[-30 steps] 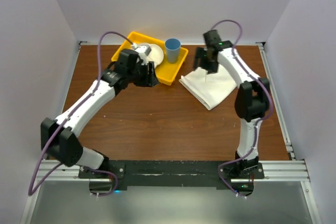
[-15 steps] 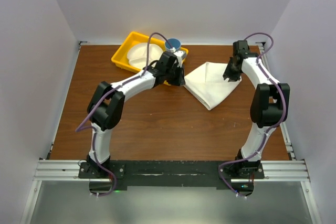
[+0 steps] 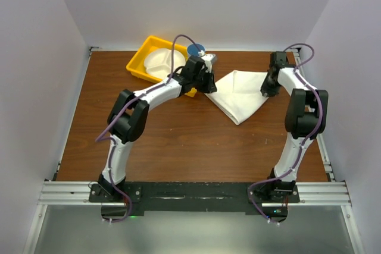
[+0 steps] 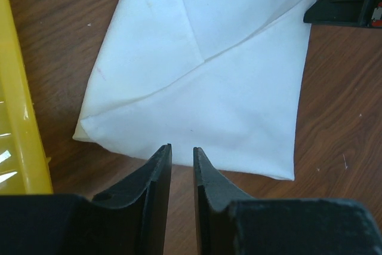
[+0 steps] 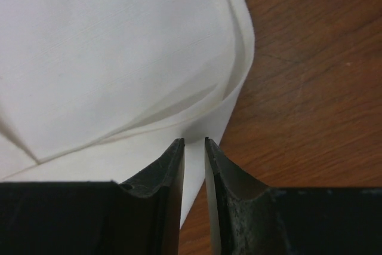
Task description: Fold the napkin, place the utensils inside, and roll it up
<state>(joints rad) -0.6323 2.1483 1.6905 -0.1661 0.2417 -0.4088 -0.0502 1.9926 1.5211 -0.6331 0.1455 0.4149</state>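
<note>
The white napkin [image 3: 238,94] lies partly folded in an uneven shape on the wooden table, right of the tray. It fills the left wrist view [image 4: 239,88] and the right wrist view [image 5: 107,46]. My left gripper [image 3: 207,83] is raised at the napkin's left corner, its jaws [image 4: 182,147] nearly together with only bare wood between them. My right gripper [image 3: 266,90] is at the napkin's right corner, its jaws [image 5: 194,140] nearly together just over the cloth edge, holding nothing. The knife is out of view.
A yellow tray [image 3: 138,63] stands at the back left with a white divided plate [image 3: 159,62] in it. A blue cup [image 3: 195,49] sits at the tray's right end, partly behind my left wrist. The tray's wall [image 4: 18,117] is close on the left.
My left arm swung from the tray over to the napkin's left corner. My right arm moved right to the napkin's right corner. The napkin still lies in an uneven shape.
</note>
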